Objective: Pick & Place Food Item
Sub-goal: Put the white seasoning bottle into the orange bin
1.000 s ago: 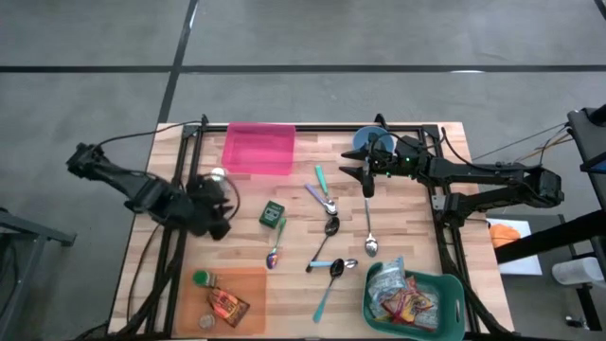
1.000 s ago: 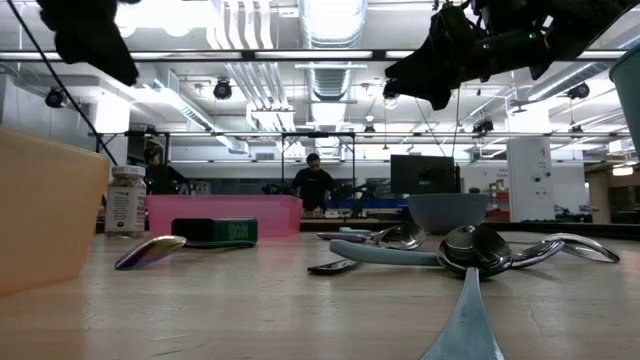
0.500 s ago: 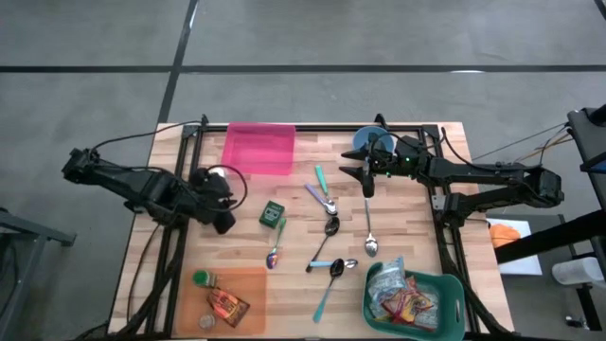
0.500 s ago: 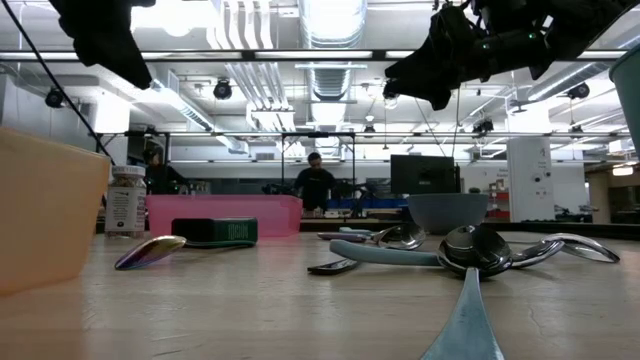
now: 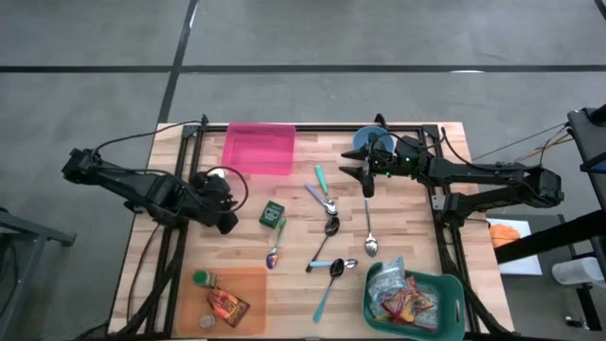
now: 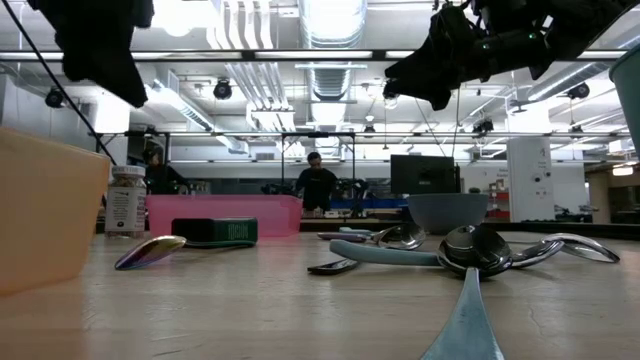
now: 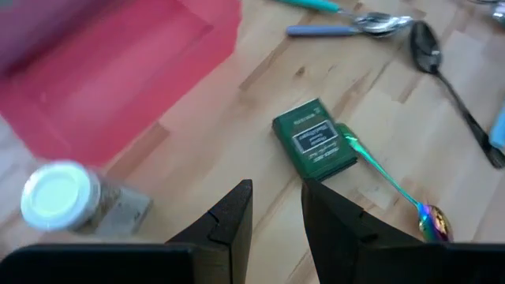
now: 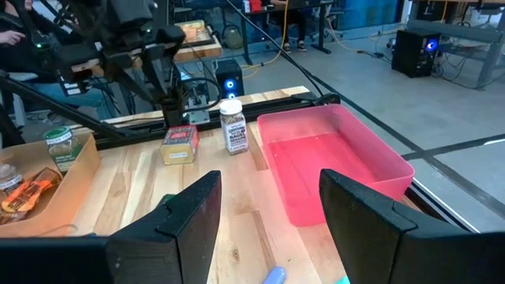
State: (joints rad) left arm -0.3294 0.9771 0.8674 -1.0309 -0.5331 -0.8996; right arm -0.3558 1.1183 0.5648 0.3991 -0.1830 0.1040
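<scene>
A green box [image 5: 273, 213] [image 7: 313, 147] lies flat on the wooden table, with a spoon's handle beside it. A white-lidded jar [image 7: 51, 197] [image 8: 232, 126] stands next to the pink bin [image 5: 258, 149]. My left gripper [image 5: 227, 220] [image 7: 276, 189] hovers above bare wood between jar and box, pointing steeply down. Its fingers stand a little apart with nothing between them. My right gripper [image 5: 365, 186] [image 8: 268, 177] hangs open and nearly level above the spoons at the far right.
Several spoons [image 5: 329, 227] lie scattered mid-table. An orange tray [image 5: 248, 284] at the near left holds a green-lidded jar [image 5: 201, 278] and a snack packet. A green basket [image 5: 447, 289] of packets sits near right, a blue bowl [image 5: 371, 142] far right.
My left gripper has edged a little toward the green box and dipped slightly, its fingers keeping the same gap. No object on the table has moved.
</scene>
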